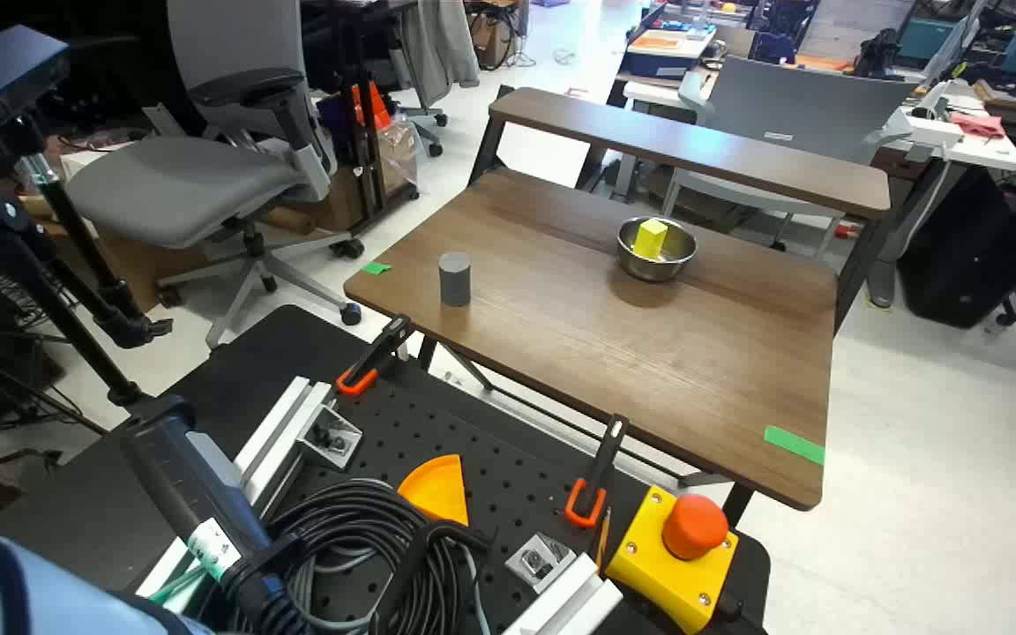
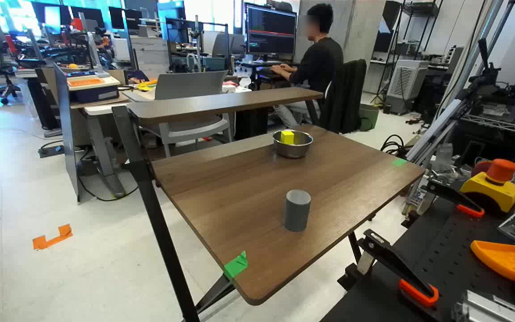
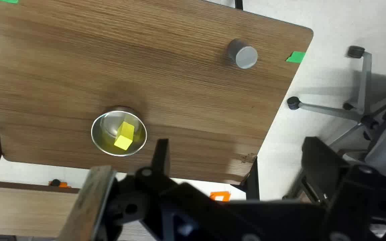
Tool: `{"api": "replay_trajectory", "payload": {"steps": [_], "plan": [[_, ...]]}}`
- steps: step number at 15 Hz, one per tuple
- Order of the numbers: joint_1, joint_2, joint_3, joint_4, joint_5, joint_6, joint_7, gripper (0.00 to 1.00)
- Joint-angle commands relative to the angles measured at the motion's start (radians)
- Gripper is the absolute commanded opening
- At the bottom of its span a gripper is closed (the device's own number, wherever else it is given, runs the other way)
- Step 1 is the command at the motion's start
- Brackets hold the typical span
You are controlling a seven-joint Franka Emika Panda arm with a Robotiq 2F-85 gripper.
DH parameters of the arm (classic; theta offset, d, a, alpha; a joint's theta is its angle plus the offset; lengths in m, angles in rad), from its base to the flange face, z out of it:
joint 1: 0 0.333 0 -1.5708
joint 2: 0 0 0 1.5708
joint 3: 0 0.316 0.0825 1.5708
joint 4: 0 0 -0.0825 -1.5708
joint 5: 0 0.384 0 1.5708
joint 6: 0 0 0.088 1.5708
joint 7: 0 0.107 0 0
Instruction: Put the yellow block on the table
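Yellow block (image 2: 287, 137) is sitting inside the metal bowl (image 2: 294, 151) (which is on the brown wood-look table (image 2: 230, 192), btw). Gripper (image 3: 236, 147) is spread wide.

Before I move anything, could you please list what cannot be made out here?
Lower end of the yellow block: hidden in an exterior view by the near wall of the bowl.
One corner of the table: cut off by the wrist view's top edge.
Writing on the screen: too small to read in an exterior view.
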Motion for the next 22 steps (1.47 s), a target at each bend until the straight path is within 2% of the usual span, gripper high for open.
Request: {"api": "replay_trajectory", "payload": {"steps": [1,8,9,14,22], "plan": [[-0.014,0.001,0.013,0.003,0.005,-0.003,-0.004,1.00],[-0.014,0.000,0.013,0.003,0.005,-0.003,-0.004,1.00],[-0.013,0.030,0.008,0.026,0.018,-0.019,-0.001,1.00],[-0.036,0.267,-0.002,0.167,0.082,0.017,0.047,1.00],[-0.123,0.726,0.021,0.589,0.061,-0.080,0.279,1.00]]}}
